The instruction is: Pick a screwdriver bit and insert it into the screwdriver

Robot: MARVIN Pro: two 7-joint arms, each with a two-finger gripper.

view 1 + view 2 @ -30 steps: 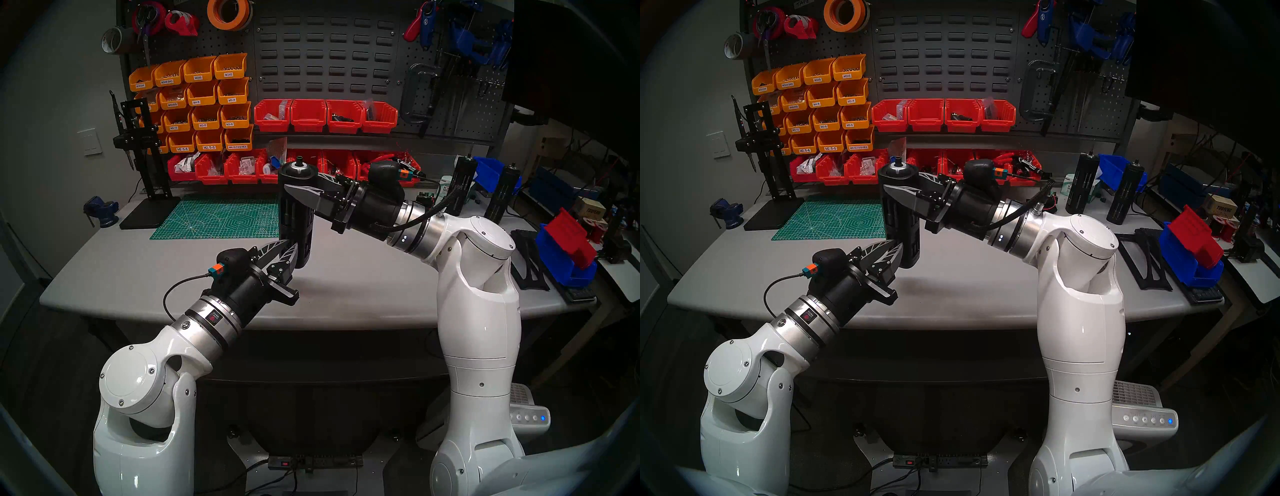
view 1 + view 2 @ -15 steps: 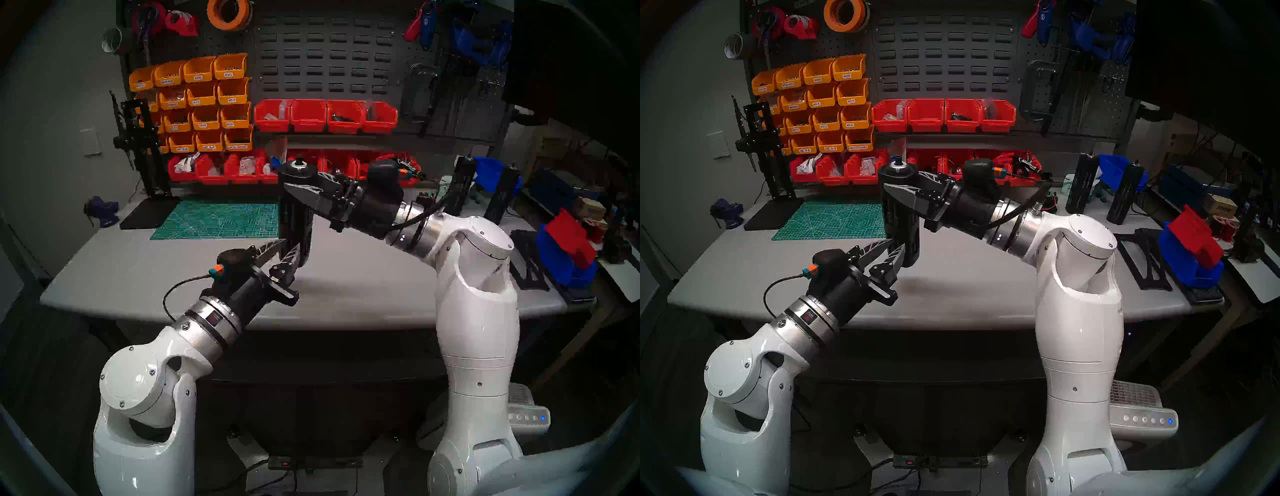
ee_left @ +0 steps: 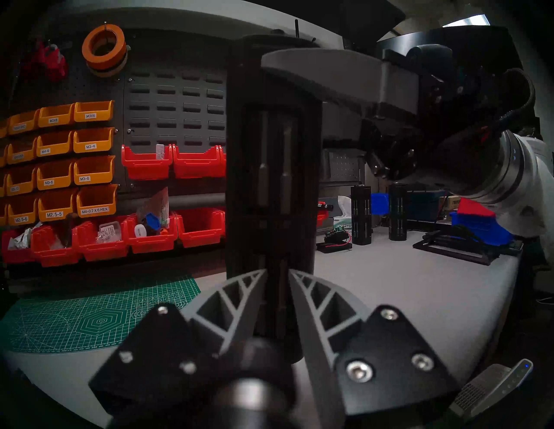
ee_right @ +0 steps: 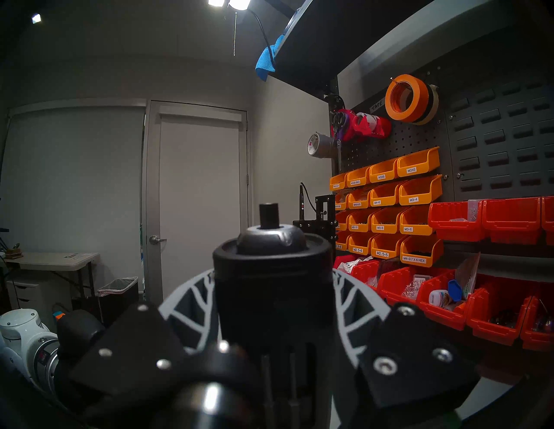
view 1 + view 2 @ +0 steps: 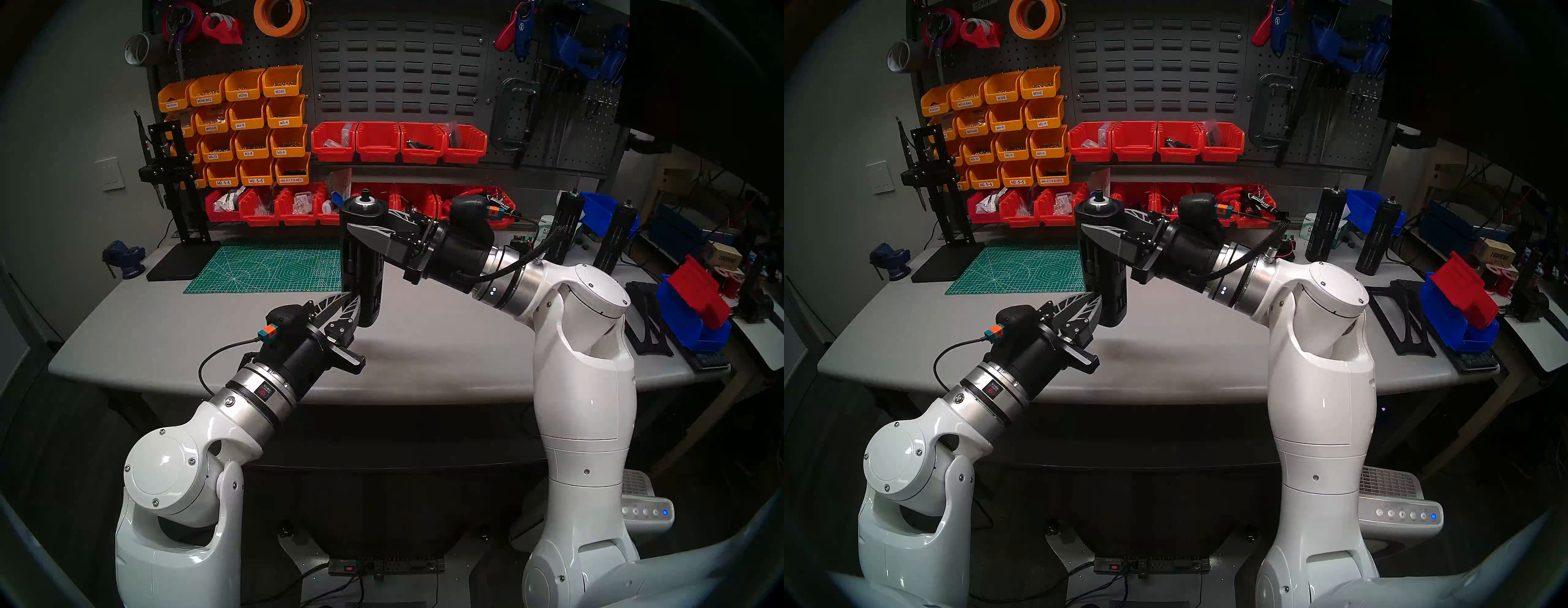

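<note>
The screwdriver is a tall matte-black slotted cylinder, upright over the grey table. My right gripper is shut on it just under its rounded, silver-ringed top. From the front left, my left gripper reaches to its lower part. In the left wrist view the left gripper has its fingers narrowly apart. They straddle a lower slot that holds a thin dark screwdriver bit. I see no contact with the bit. Two more bits sit in the upper window.
Two similar black cylinders stand at the back right by a blue bin. A green cutting mat, a black stand and a blue vise are at the back left. Red bins line the back wall.
My left fingers stood wider apart half a second ago and have drawn closer together at the cylinder's lower slot. The right gripper and the cylinder have barely moved.
</note>
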